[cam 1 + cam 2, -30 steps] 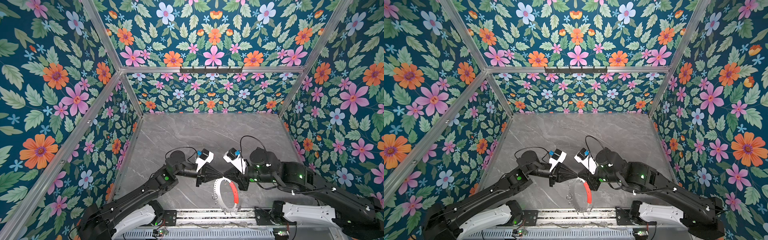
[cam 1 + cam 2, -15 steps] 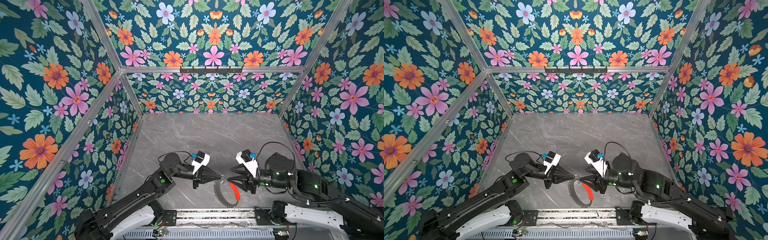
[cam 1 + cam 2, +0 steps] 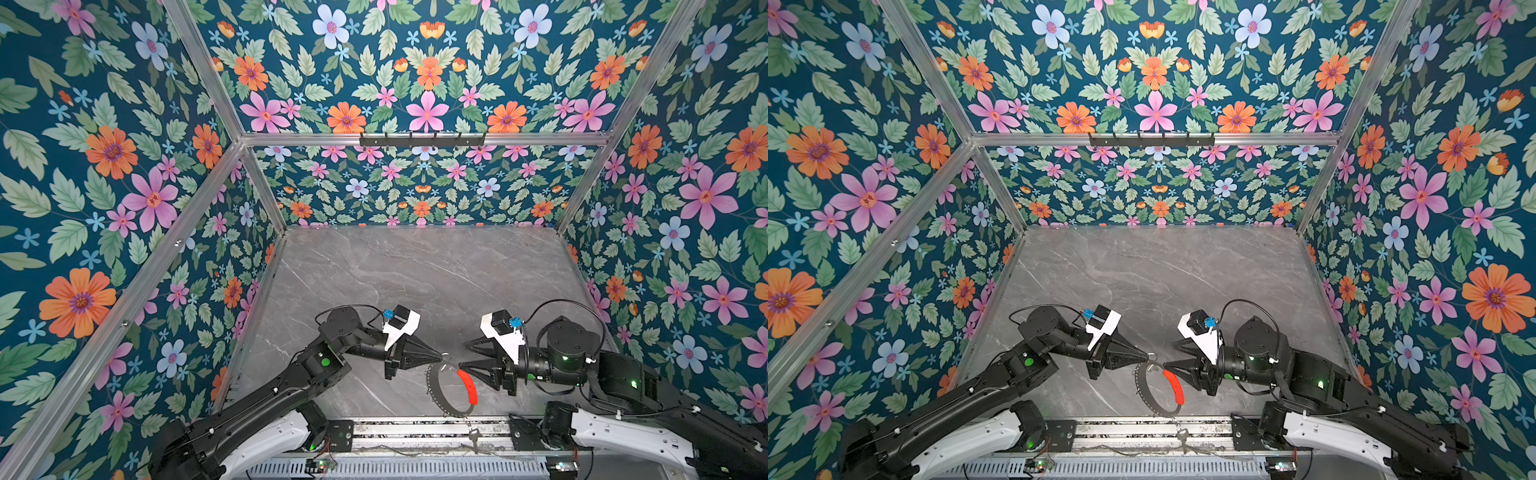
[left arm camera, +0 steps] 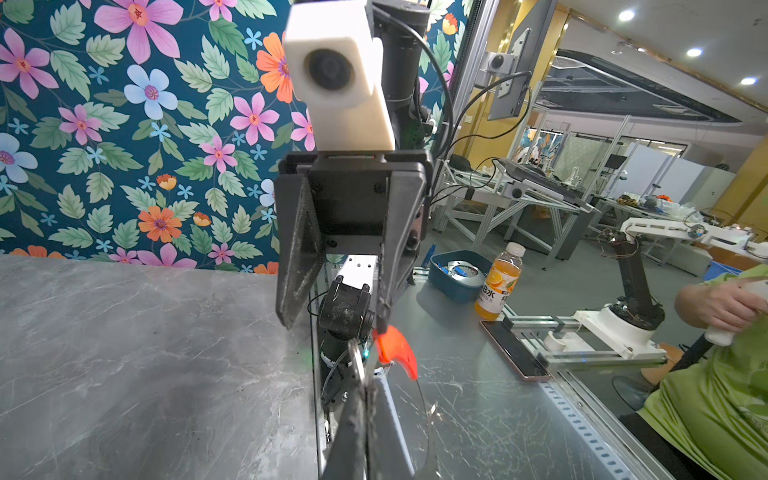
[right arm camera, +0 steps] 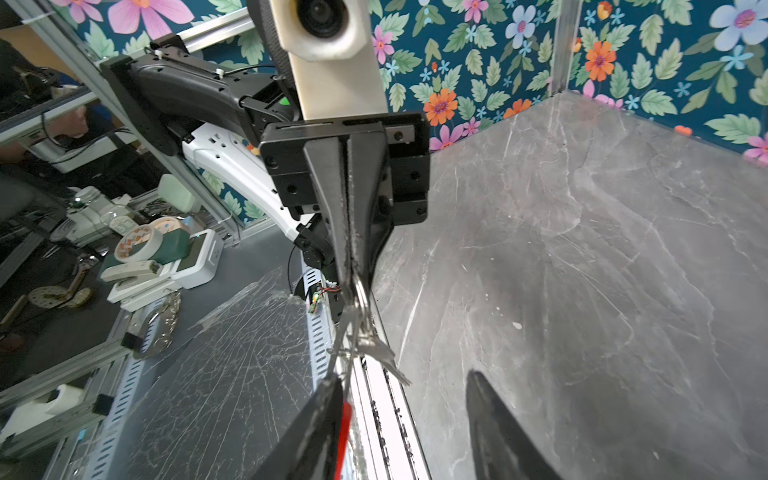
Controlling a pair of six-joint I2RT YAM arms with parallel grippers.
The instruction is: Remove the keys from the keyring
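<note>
Two black robot arms meet near the front edge of a grey marble-look table [image 3: 415, 270] walled in by floral panels. The left gripper [image 3: 439, 355] has its jaws pressed together on a small metal attachment at the top of the keyring [image 3: 432, 390], a thin grey hoop that hangs from it above the table's front edge, as both top views show. The right gripper [image 3: 461, 355] stands with its jaws apart, one finger just beside the hoop's red sleeve [image 3: 467, 386]; whether it touches cannot be told. A small key [image 3: 473, 438] shows below the hoop, over the metal rail [image 3: 395, 432] at the front; whether it hangs from the hoop or lies loose cannot be told
</note>
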